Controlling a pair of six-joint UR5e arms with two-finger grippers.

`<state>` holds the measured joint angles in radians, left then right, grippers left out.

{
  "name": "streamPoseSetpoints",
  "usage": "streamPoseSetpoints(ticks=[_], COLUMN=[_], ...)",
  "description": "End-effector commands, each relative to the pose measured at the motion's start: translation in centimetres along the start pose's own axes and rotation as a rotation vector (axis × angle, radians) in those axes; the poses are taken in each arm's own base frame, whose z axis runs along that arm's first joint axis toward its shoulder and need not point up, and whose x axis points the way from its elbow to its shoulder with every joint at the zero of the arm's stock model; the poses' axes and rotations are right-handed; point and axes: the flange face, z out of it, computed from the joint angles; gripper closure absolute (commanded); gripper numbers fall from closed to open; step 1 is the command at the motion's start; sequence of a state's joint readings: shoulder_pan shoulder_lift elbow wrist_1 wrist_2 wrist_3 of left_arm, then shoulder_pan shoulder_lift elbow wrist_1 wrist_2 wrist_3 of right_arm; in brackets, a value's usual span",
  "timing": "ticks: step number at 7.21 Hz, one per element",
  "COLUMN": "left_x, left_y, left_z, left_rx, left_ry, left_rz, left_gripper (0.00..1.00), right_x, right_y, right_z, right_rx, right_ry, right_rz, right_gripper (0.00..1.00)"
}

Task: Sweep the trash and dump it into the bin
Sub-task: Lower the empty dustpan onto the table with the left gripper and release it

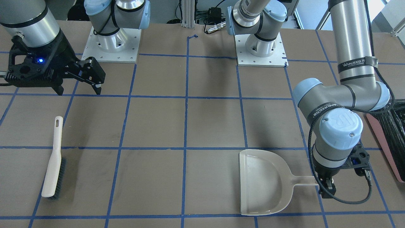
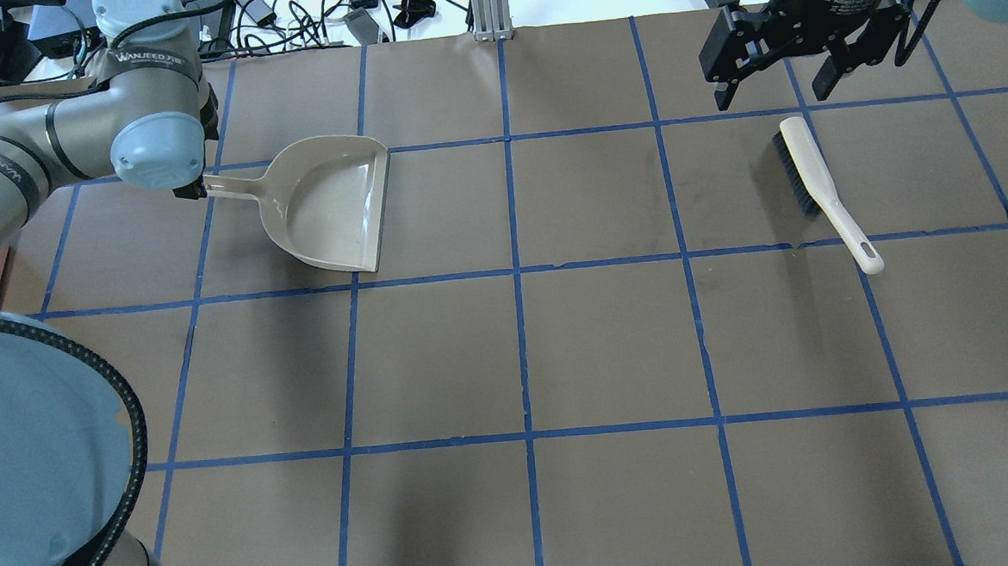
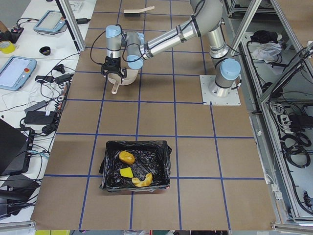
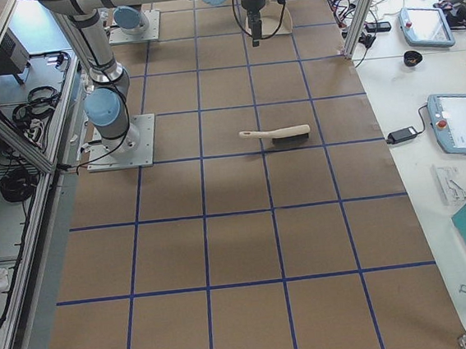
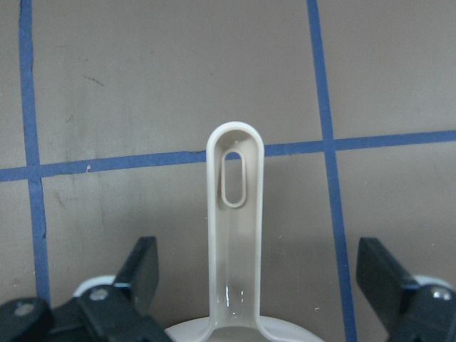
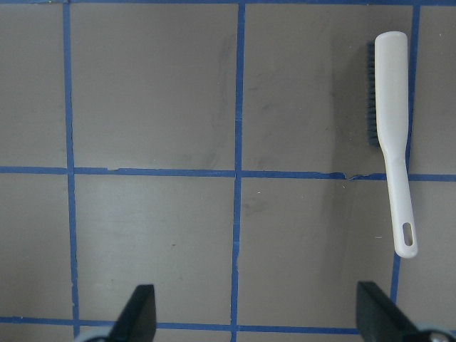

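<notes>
My left gripper point(image 5: 255, 249) is released. Its two fingers are spread wide well above the dustpan's point(image 2: 327, 206) handle point(image 5: 235, 214) and touch neither flank. The dustpan lies flat and empty on the worktop point(image 2: 602, 338), close to the edge farthest from my base and toward the left end.

The trash is in the bin point(image 3: 137, 143), which stands at the left end of the worktop. The brown lump point(image 3: 127, 157), the yellow wedge point(image 3: 126, 172) and the curved bread piece point(image 3: 143, 181) all rest on its black liner. I judge the dumping done, so the step in hand is to part from the dustpan cleanly.

To do that well I would move away with the jaws kept wide. The handle sits off-centre below my fingers, nearer one of them. Sideways drift toward that side would not catch the handle and drag or swing the pan, so I can turn away now that the fingertips are above it.

My right gripper point(image 2: 772, 95) hangs open over the far edge toward the right end, grasping nothing. The brush point(image 2: 823, 189) lies on the worktop near it, untouched. That arm only has to keep out of the way.
</notes>
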<state>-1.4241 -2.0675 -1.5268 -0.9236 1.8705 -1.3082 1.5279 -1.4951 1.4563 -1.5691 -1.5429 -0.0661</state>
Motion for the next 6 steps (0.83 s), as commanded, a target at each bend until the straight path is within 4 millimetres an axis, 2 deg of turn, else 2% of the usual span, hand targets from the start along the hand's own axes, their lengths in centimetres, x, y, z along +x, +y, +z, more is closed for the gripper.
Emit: streamPoseSetpoints(ticks=[1, 2, 3, 4, 5, 6], left_x=[-0.4, -0.3, -0.2, -0.9, -2.1, -3.0], left_y=[-3.3, -4.4, -6.1, -6.9, -7.5, -7.1], left_z=[-5.3, -8.7, -11.3, -14.4, -17.7, -21.2], left_rx=[0.013, -0.01, -0.014, -0.002, -0.008, -0.015], left_ry=[0.047, 0.079, 0.116, 0.149, 0.13, 0.13], left_rz=[0.081, 0.148, 0.156, 0.153, 0.16, 0.225], left_gripper=[0.04, 0.06, 0.0, 0.0, 0.0, 0.0], right_x=[0.0, 0.0, 0.0, 0.0, 0.0, 0.0], right_y=[0.0, 0.0, 0.1, 0.1, 0.1, 0.1], right_z=[0.1, 0.1, 0.3, 0.3, 0.4, 0.4], right_rx=[-0.002, -0.002, -0.01, -0.01, -0.013, -0.014], right_ry=[0.003, 0.003, 0.003, 0.001, 0.003, -0.001], right_rz=[0.0, 0.0, 0.0, 0.0, 0.0, 0.001], right_gripper=[0.0, 0.0, 0.0, 0.0, 0.0, 0.0])
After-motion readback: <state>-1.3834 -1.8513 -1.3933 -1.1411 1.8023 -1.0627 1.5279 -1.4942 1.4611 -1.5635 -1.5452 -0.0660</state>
